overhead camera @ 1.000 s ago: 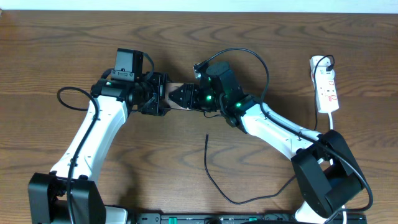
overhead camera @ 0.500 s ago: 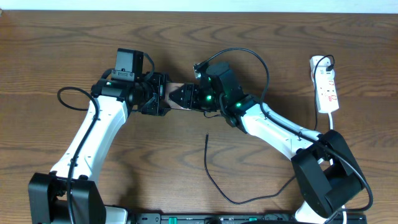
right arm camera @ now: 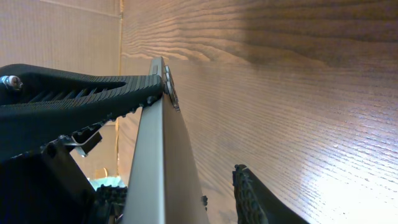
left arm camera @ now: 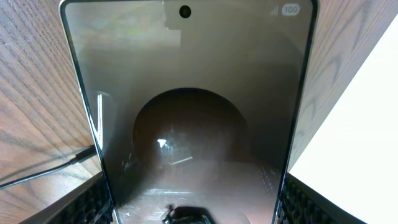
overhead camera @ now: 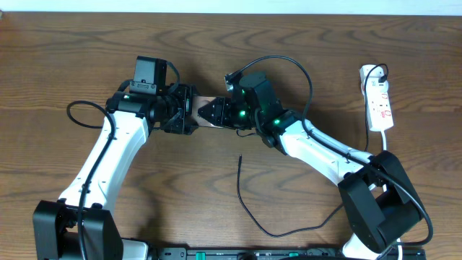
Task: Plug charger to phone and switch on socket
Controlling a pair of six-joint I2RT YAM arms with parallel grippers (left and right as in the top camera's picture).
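The phone (overhead camera: 203, 103) is held off the table between both grippers at the middle of the overhead view. In the left wrist view its glossy dark face (left arm camera: 193, 93) fills the frame. My left gripper (left arm camera: 193, 205) is shut on its two long edges. In the right wrist view the phone (right arm camera: 163, 155) shows edge-on. My right gripper (right arm camera: 186, 199) is open, its fingers on either side of the phone's end, with a gap to the right finger. The charger (overhead camera: 243, 195) lies loose on the table, plug tip (overhead camera: 240, 156) pointing towards the phone; it also shows in the left wrist view (left arm camera: 56, 169). The socket (overhead camera: 379, 101) lies far right.
The socket's white cord (overhead camera: 384, 141) runs down towards the right arm's base (overhead camera: 379, 206). A black cable (overhead camera: 83, 115) loops left of the left arm. The table's far edge (overhead camera: 231, 11) lies behind the arms.
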